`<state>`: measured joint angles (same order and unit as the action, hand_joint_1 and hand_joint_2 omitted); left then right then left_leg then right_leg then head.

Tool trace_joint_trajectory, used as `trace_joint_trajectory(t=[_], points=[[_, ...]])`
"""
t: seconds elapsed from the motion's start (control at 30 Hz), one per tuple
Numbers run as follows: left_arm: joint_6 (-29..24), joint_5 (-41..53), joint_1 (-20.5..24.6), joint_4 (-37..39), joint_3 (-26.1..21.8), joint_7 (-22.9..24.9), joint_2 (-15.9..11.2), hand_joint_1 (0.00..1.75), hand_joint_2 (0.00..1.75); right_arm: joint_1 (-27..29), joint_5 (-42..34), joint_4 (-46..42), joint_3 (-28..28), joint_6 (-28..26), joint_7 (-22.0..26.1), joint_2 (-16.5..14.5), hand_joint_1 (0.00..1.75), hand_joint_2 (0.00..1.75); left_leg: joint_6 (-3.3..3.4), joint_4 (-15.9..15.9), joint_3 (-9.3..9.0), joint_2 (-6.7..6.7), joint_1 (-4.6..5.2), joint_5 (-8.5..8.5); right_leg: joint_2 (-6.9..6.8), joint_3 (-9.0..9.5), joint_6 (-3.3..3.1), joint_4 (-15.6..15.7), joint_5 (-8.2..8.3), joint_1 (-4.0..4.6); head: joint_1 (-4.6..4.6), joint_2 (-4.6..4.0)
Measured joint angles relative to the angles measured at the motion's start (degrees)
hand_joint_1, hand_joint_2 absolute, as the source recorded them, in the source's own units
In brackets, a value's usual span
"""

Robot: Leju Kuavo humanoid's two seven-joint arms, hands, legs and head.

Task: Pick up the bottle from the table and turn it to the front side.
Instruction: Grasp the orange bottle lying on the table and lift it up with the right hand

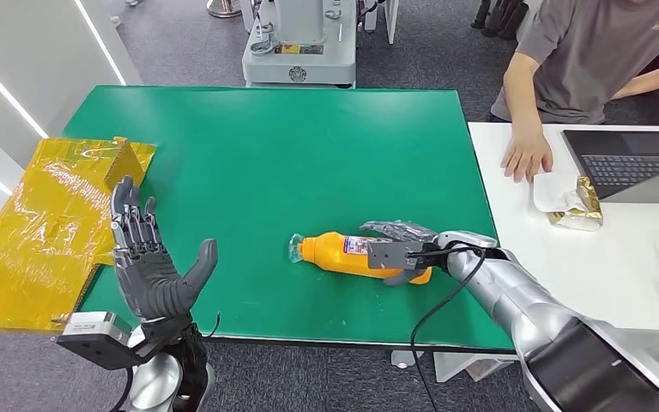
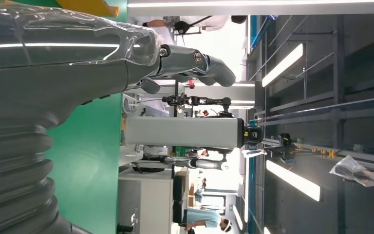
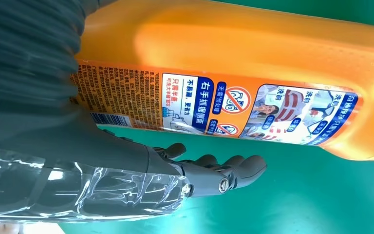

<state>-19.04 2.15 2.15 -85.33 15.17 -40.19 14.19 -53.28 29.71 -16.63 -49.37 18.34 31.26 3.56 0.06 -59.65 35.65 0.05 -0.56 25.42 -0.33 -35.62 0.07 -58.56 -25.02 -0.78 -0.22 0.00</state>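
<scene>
Grey carpet floor runs behind the green table. A white desk sits beside it with a laptop, a seated person leaning over, ceiling light strips glowing.

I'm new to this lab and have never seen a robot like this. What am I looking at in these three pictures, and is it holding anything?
This is a humanoid robot with two silver arms ending in many-fingered hands. The wide picture comes from a camera high on its body, looking down at a green table. The other two come from cameras at its wrists, so they appear turned.

An orange bottle lies on its side on the table. The right hand is at the bottle's wide end, fingers over it; whether it grips yet I cannot tell. Its wrist picture shows the bottle's label close up.

The left hand is raised, open and empty. A yellow sheet lies at the left, and a person sits at a white table with a laptop.
</scene>
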Motion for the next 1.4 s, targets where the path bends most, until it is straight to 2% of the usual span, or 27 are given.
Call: trace_joint_trajectory(t=[0.13, 0.17, 0.63, 0.9, 1.2, 1.3, 1.4], points=[[0.0, -0.1, 0.0, 0.0, 0.0, 0.0, 0.0, 0.0, 1.75, 0.0, 0.1, 0.0, 0.0, 0.4, 0.0, 0.0, 1.71, 1.75, 0.0, 0.0, 0.0, 0.0, 0.0, 0.0, 0.0, 0.0, 0.0, 0.0, 0.0, 0.0, -0.01, 0.0], [0.0, -0.1, 0.0, 0.0, 0.0, 0.0, 0.0, 0.0, 1.75, 0.0, 0.1, 0.0, 0.0, 0.5, 0.0, 0.0, 1.75, 1.75, 0.0, 0.0, 0.0, 0.0, 0.0, 0.0, 0.0, 0.0, 0.0, 0.0, 0.0, 0.0, -0.01, 0.0], [0.0, -0.2, -0.8, -0.6, 0.0, 0.0, 0.0, 0.0, 1.75, 0.0, 0.0, 0.0, 0.0, -0.8, 0.9, 0.0, 1.75, 1.75, 0.0, 0.0, 0.0, 0.0, 0.0, 0.0, 0.0, 0.0, 0.0, 0.0, 0.0, 0.0, 0.0, 0.0], [-0.1, -0.2, -1.1, -1.0, 0.0, 0.0, 0.0, 0.0, 1.75, 0.6, 0.1, 0.0, 0.3, -6.0, 0.3, -0.1, 1.75, 1.75, 0.0, 0.0, 0.01, 0.0, 0.0, 0.0, 0.0, 0.0, 0.0, 0.0, 0.0, 0.0, 0.0, 0.0], [-0.1, -0.2, -1.1, -1.1, 0.0, 0.0, 0.0, 0.0, 1.75, 0.8, -0.1, 0.0, 0.6, -7.4, 0.1, -0.4, 1.75, 1.75, 0.0, 0.0, 0.01, 0.0, 0.0, 0.0, 0.0, 0.0, 0.0, 0.0, 0.0, 0.0, 0.0, 0.0], [-0.2, 0.0, -1.1, -1.1, 0.0, 0.0, 0.0, 0.0, 1.75, 1.4, -1.5, -0.3, 1.6, -12.7, 0.8, -0.6, 1.75, 1.75, 0.0, 0.0, 0.02, 0.0, 0.0, 0.0, 0.0, 0.0, 0.0, 0.0, 0.0, 0.0, -0.01, 0.0], [-0.6, 0.2, -1.5, -1.1, 0.0, 0.0, 0.0, 0.0, 1.75, 3.0, -4.4, -1.5, 4.0, -23.2, 3.1, -1.1, 1.75, 1.75, 0.0, 0.0, 0.02, 0.0, 0.0, 0.0, -0.01, -0.01, 0.0, 0.0, -0.01, 0.0, -0.01, 0.0]])
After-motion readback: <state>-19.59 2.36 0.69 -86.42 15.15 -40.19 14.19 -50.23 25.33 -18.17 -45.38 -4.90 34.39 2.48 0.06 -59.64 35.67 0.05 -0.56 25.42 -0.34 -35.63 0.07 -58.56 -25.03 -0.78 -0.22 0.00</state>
